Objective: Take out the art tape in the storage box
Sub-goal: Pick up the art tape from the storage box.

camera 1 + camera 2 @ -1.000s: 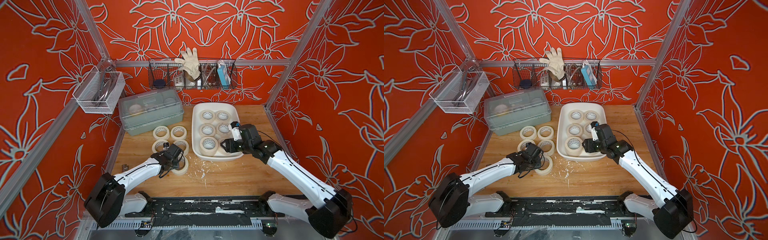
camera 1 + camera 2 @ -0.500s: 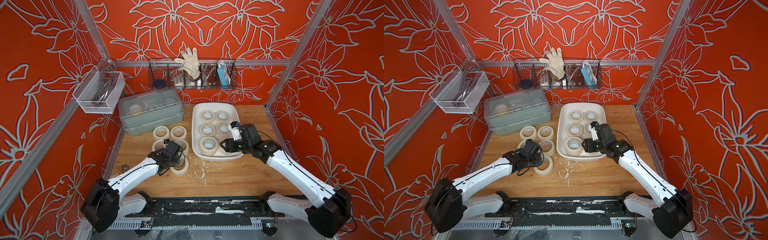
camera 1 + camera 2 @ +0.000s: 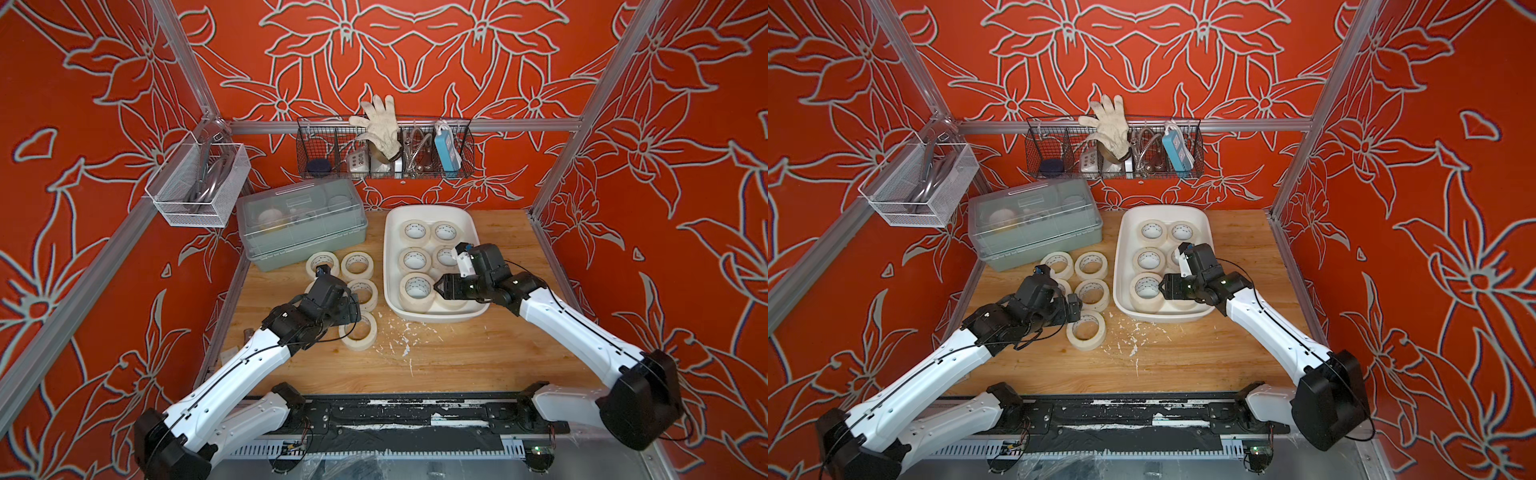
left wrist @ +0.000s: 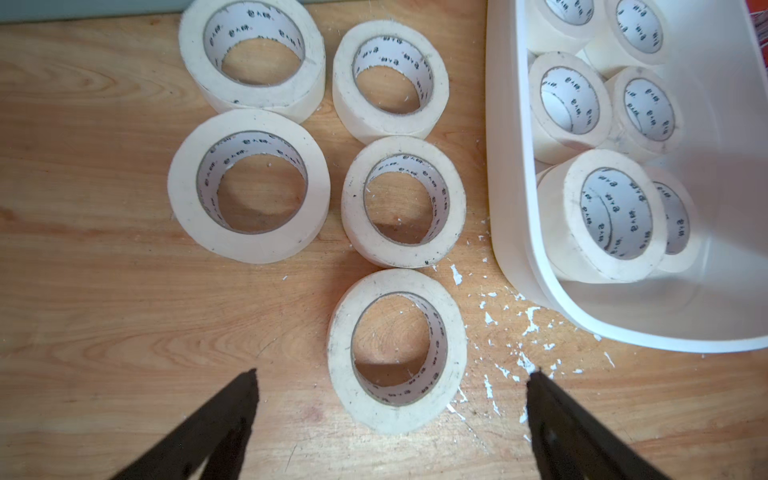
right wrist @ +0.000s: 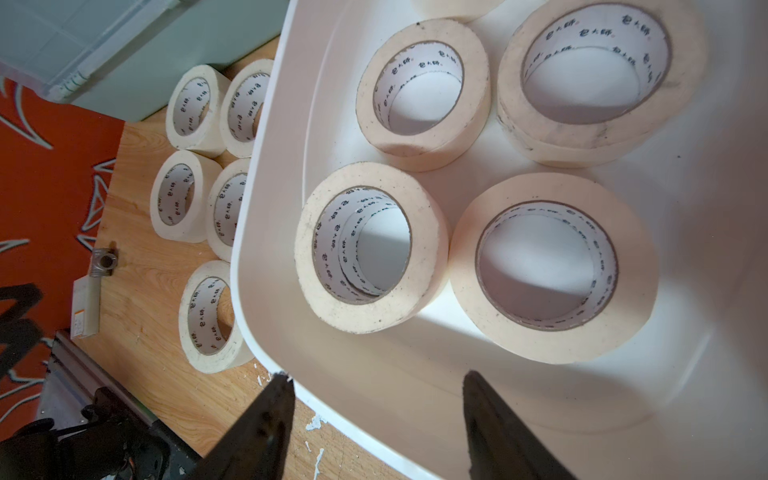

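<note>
The storage box [image 3: 430,209] is a white tub at the back middle of the wooden table, seen in both top views [image 3: 1163,208]. Several rolls of art tape [image 3: 417,232] lie flat in it. Several more rolls [image 3: 356,266] lie on the table to its left. My right gripper [image 3: 438,286] hangs open over the box's near end beside the near roll [image 5: 372,249]. One of its fingertips [image 5: 282,376] is at the box rim and nothing is between the two. My left gripper [image 4: 392,374] is open and empty above the nearest table roll [image 4: 397,349].
A grey-green box with a translucent lid [image 3: 299,224] stands at the back left. A wire basket [image 3: 384,166] hangs on the back wall and a white mesh basket [image 3: 199,187] on the left wall. White flecks [image 3: 405,332] litter the table near the tub.
The right gripper's jaws have narrowed over the box's near end. The left arm has swung its elbow lower and to the left, its open gripper staying by the nearest table roll.
</note>
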